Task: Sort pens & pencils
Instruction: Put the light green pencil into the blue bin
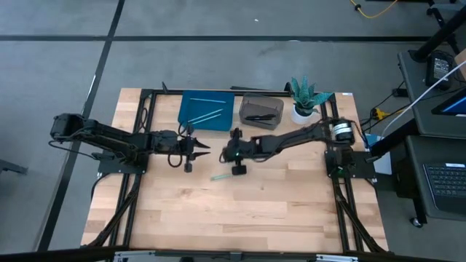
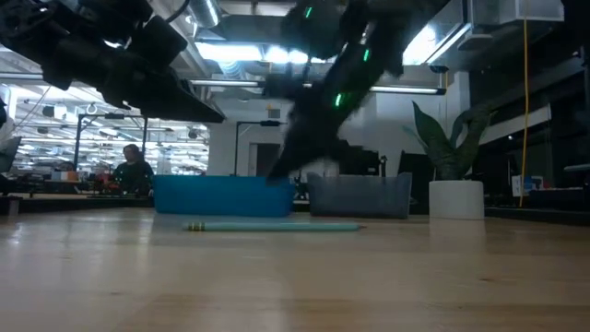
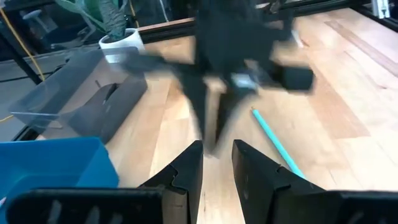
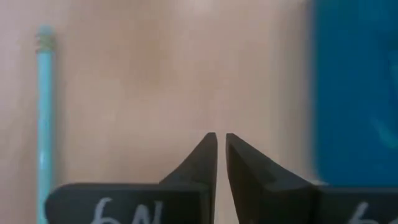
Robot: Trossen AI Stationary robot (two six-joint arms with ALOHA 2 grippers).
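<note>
From above, the wooden table (image 1: 218, 211) carries a blue tray (image 1: 207, 110) at its far edge with three light-blue pencils (image 1: 206, 115) lying in it, and just to its right a grey tray (image 1: 261, 111) holding black pens (image 1: 257, 116). A potted plant (image 1: 306, 98) stands right of the grey tray. One more pencil (image 1: 221, 176) lies loose on the bare wood near the table's middle, nearer than both trays. The left gripper (image 1: 202, 150) reaches in from the left, just near of the blue tray. The right gripper (image 1: 230, 154) comes from the right and hangs close above the loose pencil, its tips close to the left gripper's.

At table height, the loose pencil (image 2: 273, 226) lies flat in front of the blue tray (image 2: 221, 195) and grey tray (image 2: 361, 195), the plant (image 2: 455, 184) to the right. Both arms hang blurred overhead. A person (image 2: 132, 170) sits far back in the room.

The left wrist camera shows its own fingers (image 3: 186, 177) parted by a narrow gap with nothing between them; ahead are the other arm's gripper (image 3: 214, 127), the loose pencil (image 3: 277, 143), the grey tray (image 3: 93, 102) and the blue tray (image 3: 56, 165).

The right wrist camera shows its fingers (image 4: 204, 158) nearly together, a slit between the tips, gripping nothing; the pencil (image 4: 43, 112) lies off to one side, the blue tray (image 4: 354, 93) on the other.
</note>
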